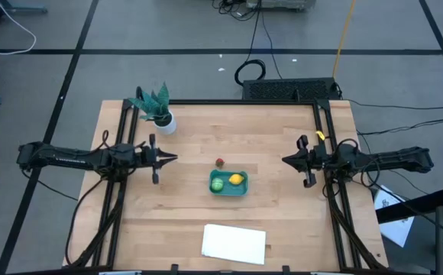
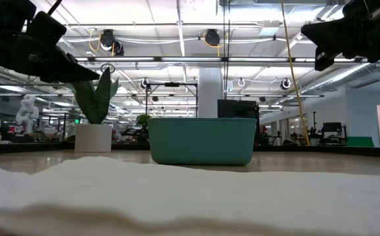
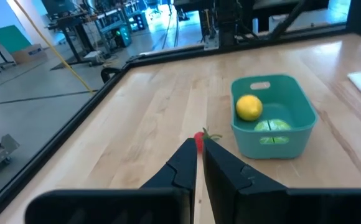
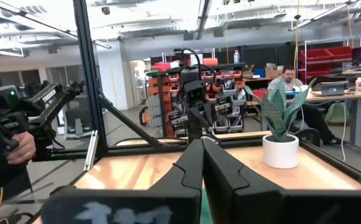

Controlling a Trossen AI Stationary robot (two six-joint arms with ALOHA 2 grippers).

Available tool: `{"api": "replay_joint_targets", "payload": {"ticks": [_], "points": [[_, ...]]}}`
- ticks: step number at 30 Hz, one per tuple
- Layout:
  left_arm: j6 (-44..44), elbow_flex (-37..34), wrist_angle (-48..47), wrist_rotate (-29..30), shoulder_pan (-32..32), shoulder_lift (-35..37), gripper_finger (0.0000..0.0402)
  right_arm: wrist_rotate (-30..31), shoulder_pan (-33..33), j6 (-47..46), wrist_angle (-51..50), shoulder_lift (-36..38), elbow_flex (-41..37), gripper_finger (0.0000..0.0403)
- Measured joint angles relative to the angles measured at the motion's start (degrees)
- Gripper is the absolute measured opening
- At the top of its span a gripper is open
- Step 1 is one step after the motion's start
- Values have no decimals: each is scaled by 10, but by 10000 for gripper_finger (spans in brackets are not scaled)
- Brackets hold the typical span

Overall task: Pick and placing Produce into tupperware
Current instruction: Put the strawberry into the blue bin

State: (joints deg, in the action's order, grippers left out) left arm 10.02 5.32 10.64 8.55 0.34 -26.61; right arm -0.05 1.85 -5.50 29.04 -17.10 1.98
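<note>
The left gripper [image 1: 174, 159], pinched closed and empty, should open and drop squarely over the red piece [image 1: 220, 162] lying just outside the tupperware [image 1: 228, 190]. Green [image 1: 218, 183] and lemon [image 1: 237, 180] already sit inside; the right gripper [image 1: 285, 160] waits closed and empty

Two toys in the tub, one out

The teal tub [image 1: 228, 184] sits mid-bench holding a green ball [image 1: 218, 183] and yellow lemon [image 1: 237, 180]; the red piece [image 1: 220, 162] lies just outside.

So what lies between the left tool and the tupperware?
Only the red produce piece on bare wood, between left tool and tupperware, in the high view.
</note>
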Motion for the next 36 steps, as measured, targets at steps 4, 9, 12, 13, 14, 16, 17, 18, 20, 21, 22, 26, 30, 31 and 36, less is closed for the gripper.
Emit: {"api": "replay_joint_targets", "payload": {"ticks": [4,9,12,13,14,16,17,18,20,21,22,26,30,31,36], "points": [[-8,0,4,9,0,0,33,0,0,14,-1,0,0,0],[-27,18,2,25,0,0,33,0,0,25,-1,-2,-1,0],[-27,44,-15,25,0,0,33,0,0,16,-1,-2,-1,0],[-24,56,-21,25,0,0,33,0,0,16,-1,-2,-1,0],[-20,68,-23,25,0,-3,33,0,0,16,-2,-3,-1,0],[-13,95,-23,25,0,-11,33,0,0,17,-2,-3,-1,0],[-10,110,-25,26,1,-17,33,0,0,17,-2,-3,-1,0],[-8,128,-32,25,4,-26,33,0,0,17,-2,-3,-1,0],[-7,170,-66,26,14,-49,33,0,0,17,-3,-3,-1,0],[-8,192,-89,26,21,-62,33,0,0,17,-5,-3,-2,0],[-11,213,-112,26,29,-78,33,0,0,17,-7,-3,-2,0],[-21,297,-180,22,69,-154,33,0,0,17,-7,-3,-2,0],[-26,391,-259,-24,119,-239,33,0,0,17,-8,-3,-2,0],[-25,412,-278,-43,130,-260,33,0,0,17,-8,-3,-2,0],[5,502,-333,-146,166,-356,33,0,0,17,-15,-3,-2,0]]}}
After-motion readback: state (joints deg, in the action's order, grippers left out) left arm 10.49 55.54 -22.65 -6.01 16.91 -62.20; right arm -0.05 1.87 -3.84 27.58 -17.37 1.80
